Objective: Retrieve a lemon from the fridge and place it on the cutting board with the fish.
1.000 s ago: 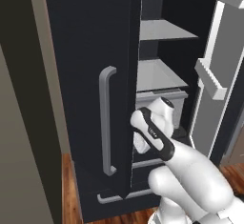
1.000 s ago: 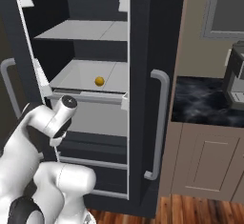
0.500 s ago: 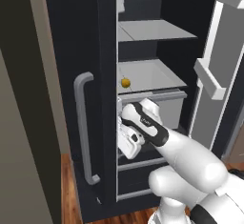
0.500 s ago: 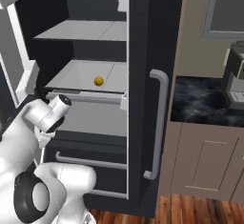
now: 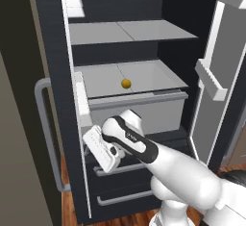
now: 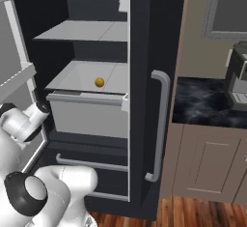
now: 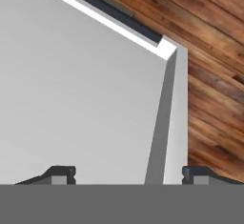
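Observation:
The lemon [image 5: 126, 83] [image 6: 99, 81] is a small yellow-orange ball lying alone on the grey middle shelf of the fridge [image 5: 53, 76] [image 6: 144, 76], whose two dark doors stand open. My gripper [image 5: 91, 143] [image 7: 128, 173] is low at the left door's inner edge, well below and in front of the lemon. It is open, and the hand view shows the door's grey edge between its two widely spaced fingertips. The cutting board and the fish are out of view.
A grey drawer [image 5: 139, 109] sits under the lemon's shelf, with two dark drawers below it. The opened right door [image 5: 216, 76] carries white bins. Right of the fridge are a dark stone counter [image 6: 207, 105], a coffee machine [image 6: 239, 76] and a wood floor [image 7: 214, 75].
The left fridge door has swung much wider, uncovering the shelves and the lemon in the left base view. My hand has travelled left and down with the door's edge.

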